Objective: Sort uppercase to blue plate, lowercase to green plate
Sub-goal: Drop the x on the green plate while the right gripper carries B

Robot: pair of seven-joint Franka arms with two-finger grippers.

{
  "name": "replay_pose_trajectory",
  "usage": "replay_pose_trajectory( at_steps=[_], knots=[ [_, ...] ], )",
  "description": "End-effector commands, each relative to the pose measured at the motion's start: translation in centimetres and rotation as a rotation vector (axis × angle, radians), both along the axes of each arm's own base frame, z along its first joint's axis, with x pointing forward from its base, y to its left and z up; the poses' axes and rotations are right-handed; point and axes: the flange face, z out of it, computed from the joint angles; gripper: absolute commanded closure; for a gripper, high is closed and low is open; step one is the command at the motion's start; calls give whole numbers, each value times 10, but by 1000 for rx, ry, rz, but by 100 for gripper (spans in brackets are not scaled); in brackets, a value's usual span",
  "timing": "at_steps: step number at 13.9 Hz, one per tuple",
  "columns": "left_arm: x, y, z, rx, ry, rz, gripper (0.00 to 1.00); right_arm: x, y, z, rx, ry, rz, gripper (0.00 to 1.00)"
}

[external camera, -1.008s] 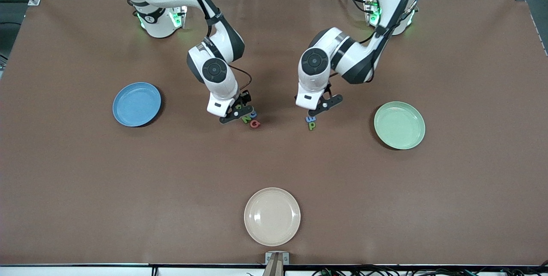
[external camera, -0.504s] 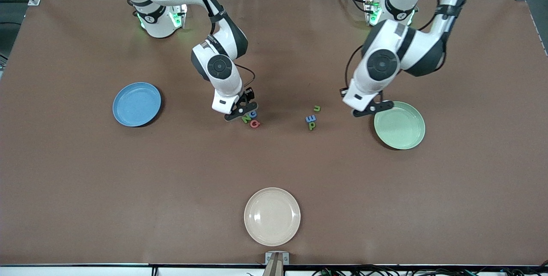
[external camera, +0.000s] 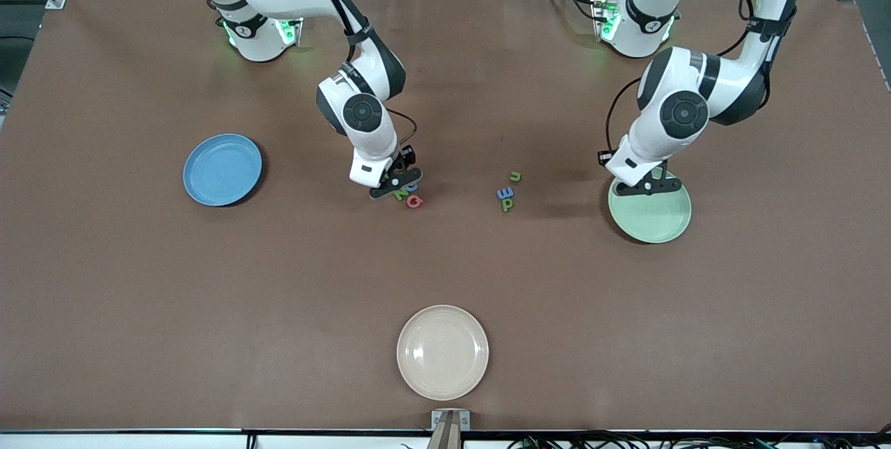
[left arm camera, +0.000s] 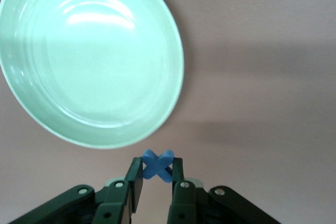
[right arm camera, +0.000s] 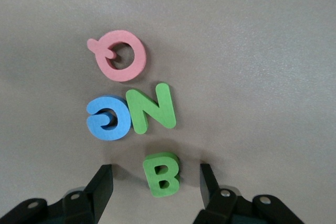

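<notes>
My left gripper point(external camera: 649, 186) point(left arm camera: 156, 169) is shut on a blue lowercase x point(left arm camera: 157, 164) and hangs at the rim of the pale green plate point(external camera: 649, 216) point(left arm camera: 92, 56). My right gripper point(external camera: 395, 182) point(right arm camera: 156, 179) is low over the table and open, one finger on each side of the green B point(right arm camera: 163, 174) without touching it. Beside the B lie the other uppercase letters: the green N point(external camera: 401, 193) point(right arm camera: 151, 108), blue G point(external camera: 412, 186) point(right arm camera: 107, 117) and pinkish-red Q point(external camera: 415, 202) point(right arm camera: 121, 55). The blue plate point(external camera: 223, 169) holds nothing.
Mid-table between the two grippers lie an olive n point(external camera: 515, 176), a blue E-shaped piece point(external camera: 505, 193) and a green p point(external camera: 507, 205). A cream-white plate point(external camera: 443, 351) sits near the table's front edge.
The left arm has swung from the lowercase letters to the green plate's rim, carrying the blue x. The right gripper has shifted a little over the B, its fingers drawing slightly closer.
</notes>
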Motion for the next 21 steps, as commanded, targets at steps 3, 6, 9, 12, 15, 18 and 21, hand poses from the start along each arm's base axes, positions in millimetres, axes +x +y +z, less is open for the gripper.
replay_pose_trajectory(
  at_steps=[3,6,9,12,15,18,21],
  knots=[
    [2,40,-35,-9,-48,-93,94,-2,3,0,-23,-22,33,52],
    [7,54,-56,-22,-67,-120,94,1,-2,-2,-37,-20,33,92],
    [4,63,-67,-6,-60,-141,93,14,-20,3,-49,-8,9,100],
    [1,63,-71,-4,-52,-146,81,58,-80,49,-92,72,110,100],
    [3,59,-63,-4,-64,-153,17,95,-156,90,-83,152,207,100],
    [6,34,-41,-9,-102,-181,1,109,-230,104,-56,199,278,100],
    [7,-17,-18,-14,-121,-162,1,105,-299,101,-112,276,229,100]
  ],
)
